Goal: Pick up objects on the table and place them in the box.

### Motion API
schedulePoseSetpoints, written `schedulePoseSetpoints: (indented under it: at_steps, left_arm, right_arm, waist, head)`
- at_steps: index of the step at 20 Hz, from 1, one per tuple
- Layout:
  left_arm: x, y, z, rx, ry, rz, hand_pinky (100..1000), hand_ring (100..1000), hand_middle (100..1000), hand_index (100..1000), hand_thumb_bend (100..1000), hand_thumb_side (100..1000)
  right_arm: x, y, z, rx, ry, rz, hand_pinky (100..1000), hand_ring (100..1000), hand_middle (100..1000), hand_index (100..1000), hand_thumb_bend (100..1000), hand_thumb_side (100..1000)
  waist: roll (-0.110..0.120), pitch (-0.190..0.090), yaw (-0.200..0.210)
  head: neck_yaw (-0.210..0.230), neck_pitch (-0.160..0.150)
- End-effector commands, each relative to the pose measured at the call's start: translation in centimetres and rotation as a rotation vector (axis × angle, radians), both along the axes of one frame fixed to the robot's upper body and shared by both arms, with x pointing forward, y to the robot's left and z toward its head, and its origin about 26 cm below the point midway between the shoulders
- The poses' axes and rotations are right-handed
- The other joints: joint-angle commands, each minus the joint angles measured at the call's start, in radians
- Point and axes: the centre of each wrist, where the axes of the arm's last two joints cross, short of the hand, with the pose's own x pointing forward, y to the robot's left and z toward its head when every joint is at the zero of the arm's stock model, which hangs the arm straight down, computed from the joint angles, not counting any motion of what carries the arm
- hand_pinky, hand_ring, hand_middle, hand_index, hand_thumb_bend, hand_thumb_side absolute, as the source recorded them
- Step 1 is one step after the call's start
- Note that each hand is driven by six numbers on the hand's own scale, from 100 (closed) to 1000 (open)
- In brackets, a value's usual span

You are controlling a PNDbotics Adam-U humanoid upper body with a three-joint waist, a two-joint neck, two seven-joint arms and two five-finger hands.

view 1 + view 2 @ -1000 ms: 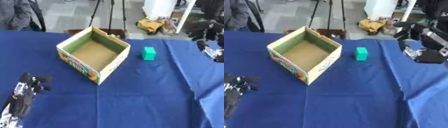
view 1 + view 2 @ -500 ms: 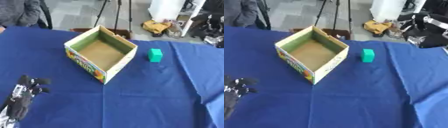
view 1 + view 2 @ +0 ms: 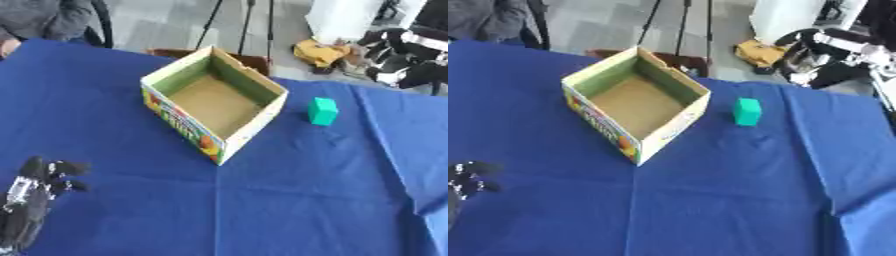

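Note:
An open cardboard box (image 3: 214, 102) with green inner walls and a printed side stands on the blue tablecloth, its brown floor bare. A small green block (image 3: 747, 111) sits on the cloth just right of the box, touched by nothing. My right hand (image 3: 826, 56) hovers at the upper right, beyond the table's far edge and above the block, fingers relaxed and holding nothing. My left hand (image 3: 33, 196) rests open at the lower left, fingers pointing sideways, well away from the box.
The blue cloth (image 3: 262, 210) hangs in folds at the right edge. Behind the table are a tripod (image 3: 236, 25), a white object (image 3: 785, 20), a yellow bundle on the floor (image 3: 322, 51), and a person at the far left (image 3: 44, 20).
The camera has shifted, so the whole picture sits differently. Against the block, my right hand has come down and drawn back toward the far edge. Left hand moved a little; box and block stayed put.

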Motion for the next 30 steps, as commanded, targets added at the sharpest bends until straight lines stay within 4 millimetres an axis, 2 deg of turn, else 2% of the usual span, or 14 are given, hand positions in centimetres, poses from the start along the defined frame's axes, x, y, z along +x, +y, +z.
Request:
schedulePoseSetpoints:
  at_steps: [1, 6, 16, 24, 30]
  left_arm:
    - [0.2, -0.3, 1.3, 0.019, -0.040, -0.026, 613, 808, 580, 620, 422, 1000]
    - [0.3, -0.5, 1.6, 0.022, -0.053, -0.037, 613, 808, 580, 620, 418, 1000]
    - [0.4, -0.8, 2.1, 0.018, -0.076, -0.044, 614, 808, 580, 619, 410, 1000]
    - [0.4, -0.9, 2.4, 0.016, -0.087, -0.047, 614, 808, 580, 619, 408, 1000]
    - [0.4, -0.9, 2.4, 0.017, -0.088, -0.045, 615, 808, 579, 619, 407, 1000]
  right_arm:
    - [-0.1, -1.3, 0.7, -0.057, -0.017, -0.036, 748, 826, 915, 916, 248, 290]
    - [0.2, -1.5, -0.1, -0.110, -0.008, -0.074, 747, 828, 916, 916, 277, 327]
    - [0.7, -1.5, -2.0, -0.200, 0.006, -0.126, 749, 829, 916, 918, 252, 390]
    - [0.9, -1.6, -3.2, -0.224, 0.012, -0.141, 750, 830, 915, 918, 224, 414]
    - [0.9, -1.7, -3.4, -0.225, 0.012, -0.148, 750, 832, 918, 923, 209, 416]
  waist:
    - [0.004, -0.009, 0.005]
    - [0.005, 0.007, 0.022]
    - [0.016, 0.041, 0.038]
    - [0.020, 0.057, 0.045]
    - [0.021, 0.063, 0.049]
  head:
    - [-0.018, -0.005]
    - [-0.032, -0.011]
    - [-0.045, -0.019]
    - [-0.047, -0.020]
    - [-0.044, -0.020]
